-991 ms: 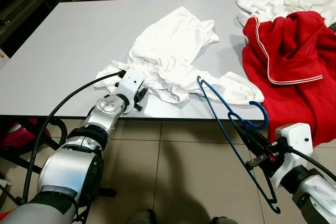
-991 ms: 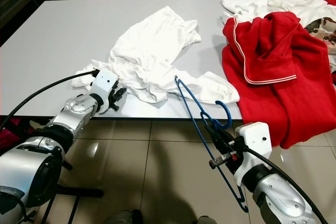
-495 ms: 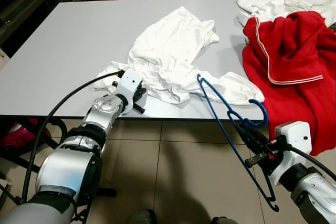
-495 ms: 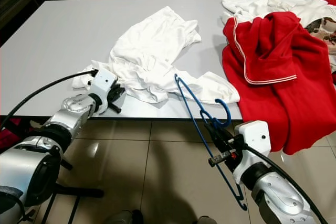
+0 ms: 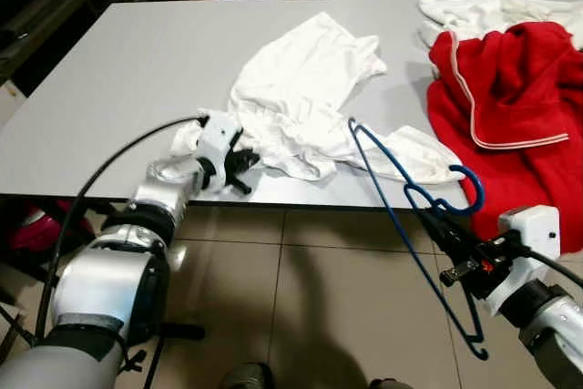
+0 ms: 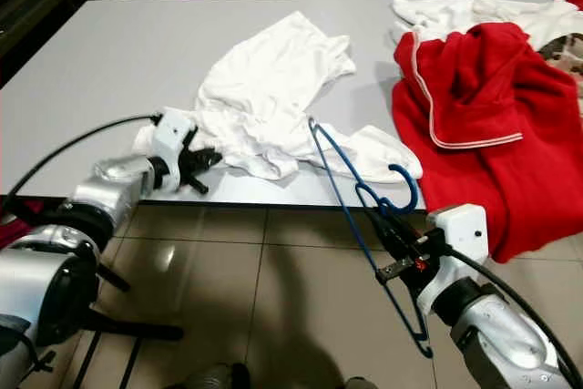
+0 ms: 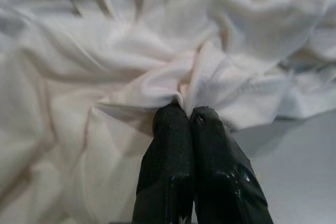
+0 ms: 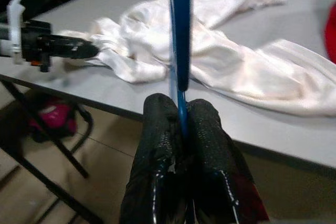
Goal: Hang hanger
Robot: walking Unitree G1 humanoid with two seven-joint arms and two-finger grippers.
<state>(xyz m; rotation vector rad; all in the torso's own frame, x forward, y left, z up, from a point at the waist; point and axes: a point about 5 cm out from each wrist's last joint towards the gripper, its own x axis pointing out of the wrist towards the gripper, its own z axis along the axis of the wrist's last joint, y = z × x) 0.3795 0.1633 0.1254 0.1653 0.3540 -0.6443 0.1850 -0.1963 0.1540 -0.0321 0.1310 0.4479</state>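
Note:
A blue wire hanger point(image 5: 477, 193) hangs tilted past the table's front edge, its upper corner held above a white shirt point(image 5: 301, 88). My right gripper point(image 5: 435, 222) is shut on the hanger just below its hook, seen close in the right wrist view as the blue bar point(image 8: 180, 35) between black fingers point(image 8: 157, 129). The crumpled shirt lies on the grey table point(image 5: 137, 70). At the shirt's near left edge my left gripper point(image 5: 244, 163) is shut, pinching a fold of white cloth point(image 7: 157, 82) at its fingertips.
A red garment point(image 5: 510, 88) with white piping lies on the table's right side and drapes over the front edge. More white clothes point(image 5: 483, 11) sit behind it. Tiled floor point(image 5: 301, 298) lies below, with a red object point(image 5: 27, 225) under the table's left.
The view has shifted slightly. My left forearm has swung slightly up and further left while its gripper stays at the shirt's edge. The right gripper still holds the hanger in nearly the same place.

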